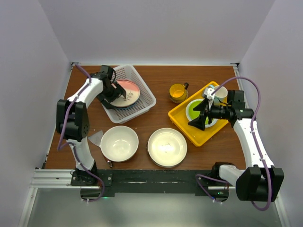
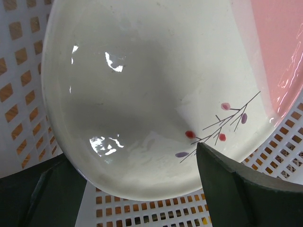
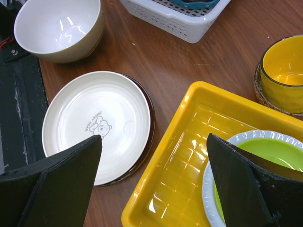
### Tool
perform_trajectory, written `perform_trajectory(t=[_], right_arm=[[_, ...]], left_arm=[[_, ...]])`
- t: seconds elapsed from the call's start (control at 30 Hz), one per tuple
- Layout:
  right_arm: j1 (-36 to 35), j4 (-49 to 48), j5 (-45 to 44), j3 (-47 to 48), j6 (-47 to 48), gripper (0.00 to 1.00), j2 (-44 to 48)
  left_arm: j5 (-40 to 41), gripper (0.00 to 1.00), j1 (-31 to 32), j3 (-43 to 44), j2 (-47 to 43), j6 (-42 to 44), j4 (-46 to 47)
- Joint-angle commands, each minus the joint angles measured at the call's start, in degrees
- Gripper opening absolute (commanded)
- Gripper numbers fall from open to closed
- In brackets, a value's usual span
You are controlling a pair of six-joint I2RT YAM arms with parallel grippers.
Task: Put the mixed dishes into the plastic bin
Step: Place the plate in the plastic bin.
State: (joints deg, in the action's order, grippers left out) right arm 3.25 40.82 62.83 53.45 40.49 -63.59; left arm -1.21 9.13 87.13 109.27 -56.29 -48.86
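The cream-pink plate [image 1: 128, 92] with a twig pattern lies in the white plastic bin [image 1: 146, 90]. My left gripper [image 1: 112, 92] is open just above the plate's near rim. In the left wrist view the plate [image 2: 142, 85] fills the frame between my spread fingers [image 2: 232, 189], on the bin's perforated floor [image 2: 156, 208]. The large cream bowl [image 1: 119, 143], the white plate on a dark plate and the yellow mug [image 1: 178, 92] stand on the table. My right gripper [image 1: 198, 120] is open and empty over the yellow tray [image 1: 189, 126]. The right wrist view shows this gripper [image 3: 154, 137], the white plate [image 3: 94, 123] and the mug [image 3: 284, 71].
The yellow tray [image 3: 189, 161] holds a lime-green white-rimmed plate [image 1: 198, 110] and a pale teal cup with a white inside [image 1: 219, 94]. The cream bowl [image 3: 57, 28] and a bin corner [image 3: 189, 21] show in the right wrist view. A pale flat scrap [image 1: 96, 137] lies left of the cream bowl.
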Motion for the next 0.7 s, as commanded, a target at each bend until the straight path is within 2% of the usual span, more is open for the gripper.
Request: perform_trajectory(t=[0.0, 0.5, 0.67], right_arm=[[0.4, 0.6, 2.6, 2.2, 1.3, 0.96, 1.2], [0.7, 1.3, 3.0, 2.4, 1.9, 0.96, 1.3], [0.8, 1.4, 3.0, 2.5, 2.0, 0.96, 1.3]], left_arm=[[-2.7, 0.95, -0.4, -0.8, -1.9, 0.5, 0.6], [-7.7, 0.95, -1.2, -0.5, -5.7, -0.6, 0.6], [-8.0, 0.95, -1.2, -3.2, -6.2, -1.2, 1.7]])
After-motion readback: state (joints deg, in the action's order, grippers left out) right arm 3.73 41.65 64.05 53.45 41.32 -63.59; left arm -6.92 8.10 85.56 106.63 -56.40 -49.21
